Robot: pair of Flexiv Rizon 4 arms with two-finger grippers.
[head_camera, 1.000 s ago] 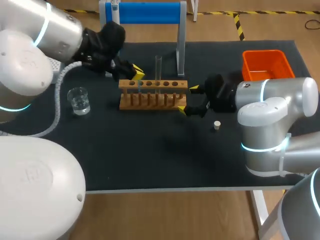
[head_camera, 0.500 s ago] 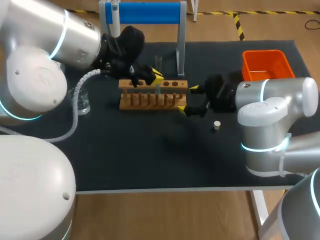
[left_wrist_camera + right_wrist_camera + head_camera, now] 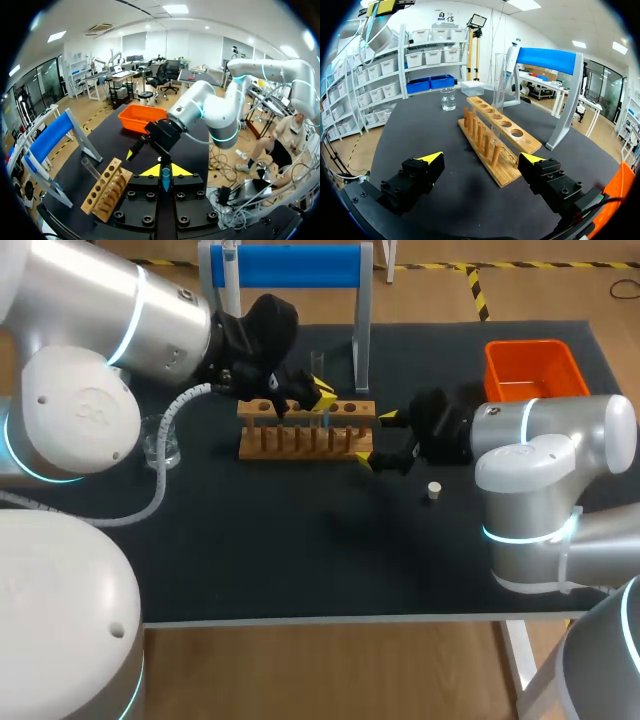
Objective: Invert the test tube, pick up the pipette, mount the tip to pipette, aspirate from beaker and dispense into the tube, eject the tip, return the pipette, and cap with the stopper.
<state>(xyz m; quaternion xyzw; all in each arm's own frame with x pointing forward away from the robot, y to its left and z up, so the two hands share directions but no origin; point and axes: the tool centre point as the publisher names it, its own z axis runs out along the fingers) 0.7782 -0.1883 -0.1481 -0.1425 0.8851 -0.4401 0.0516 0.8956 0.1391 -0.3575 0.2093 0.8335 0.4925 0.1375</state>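
Left claw (image 3: 318,400) with blue piece (image 3: 325,421) above wooden rack (image 3: 305,436)

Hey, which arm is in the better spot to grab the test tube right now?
Right, most likely. The left end effector is above the wooden rack, high up and off to one side of the upright test tube. The right end effector sits open at the rack's end, facing the tube.

Beaker (image 3: 448,98) left of rack (image 3: 307,428) — stopper (image 3: 434,490) and bin (image 3: 530,368) to its right.
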